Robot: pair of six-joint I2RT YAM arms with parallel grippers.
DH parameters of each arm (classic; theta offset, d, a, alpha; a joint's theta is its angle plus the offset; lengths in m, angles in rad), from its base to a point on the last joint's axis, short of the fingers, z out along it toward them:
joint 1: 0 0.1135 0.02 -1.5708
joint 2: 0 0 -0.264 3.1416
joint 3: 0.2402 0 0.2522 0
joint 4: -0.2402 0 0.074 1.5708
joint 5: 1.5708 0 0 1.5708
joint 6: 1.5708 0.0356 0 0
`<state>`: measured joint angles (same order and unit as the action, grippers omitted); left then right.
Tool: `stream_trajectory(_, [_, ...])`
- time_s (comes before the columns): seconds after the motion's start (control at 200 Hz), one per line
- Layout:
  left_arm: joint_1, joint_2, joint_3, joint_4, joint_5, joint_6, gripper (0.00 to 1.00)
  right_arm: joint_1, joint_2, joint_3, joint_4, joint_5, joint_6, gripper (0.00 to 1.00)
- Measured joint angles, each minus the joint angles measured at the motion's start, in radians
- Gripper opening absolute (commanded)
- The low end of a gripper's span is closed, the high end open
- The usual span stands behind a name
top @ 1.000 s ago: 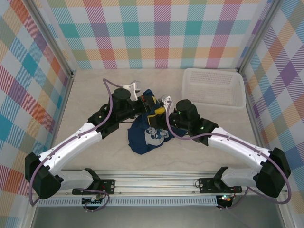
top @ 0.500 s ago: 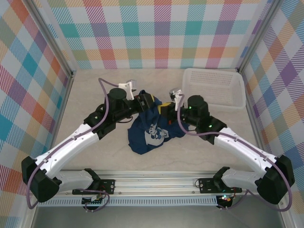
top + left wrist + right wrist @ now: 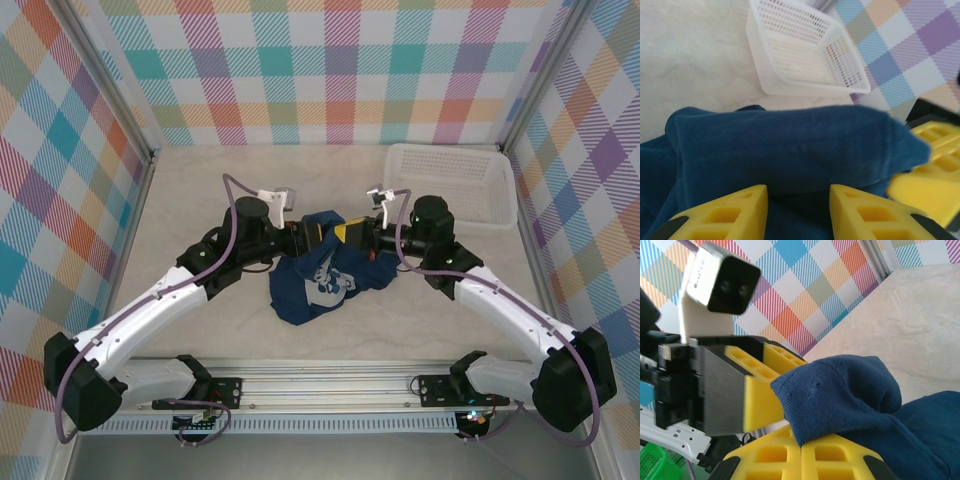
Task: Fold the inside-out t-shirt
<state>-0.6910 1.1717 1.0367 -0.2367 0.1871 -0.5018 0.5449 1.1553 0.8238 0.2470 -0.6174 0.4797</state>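
Observation:
The dark navy t-shirt [image 3: 330,262] lies bunched at the table's middle, its white round print [image 3: 322,285] facing up. My right gripper [image 3: 800,440] is shut on an edge of the t-shirt [image 3: 850,390], which rises from between its yellow fingers. In the top view my right gripper [image 3: 350,232] sits at the shirt's far edge, tip to tip with my left gripper [image 3: 318,236]. My left gripper [image 3: 797,187] stands open, its jaws apart with a fold of the t-shirt [image 3: 790,145] lying across just beyond the tips. Its yellow fingers [image 3: 760,390] sit close beside the pinched edge.
A white perforated basket [image 3: 448,148] stands at the back right, and its near wall [image 3: 810,85] lies just past the cloth in the left wrist view. Checked walls close in the table on three sides. Bare table lies left of and in front of the shirt.
My left gripper has opened and let go of the cloth. My right gripper has shut on the shirt's edge and drawn it to the right and farther back.

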Motion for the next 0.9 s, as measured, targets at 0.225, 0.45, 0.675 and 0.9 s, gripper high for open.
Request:
stream_trajectory(0.225, [0.0,0.053,0.026,-0.013,0.001,0.026,0.46,-0.014,0.0,0.0,0.0,-0.043,0.0,0.0])
stream_trajectory(0.45, [0.0,0.09,0.054,-0.018,-0.027,0.045,0.54,-0.014,0.0,0.0,0.0,-0.082,-0.001,0.0])
stream_trajectory(0.675, [0.0,0.171,0.126,-0.016,-0.078,0.099,0.37,-0.015,0.0,0.0,-0.013,-0.134,-0.042,0.0])
stream_trajectory(0.9, [0.024,0.208,0.161,0.01,0.068,0.117,0.0,-0.032,-0.031,0.021,-0.18,0.005,-0.103,0.0])
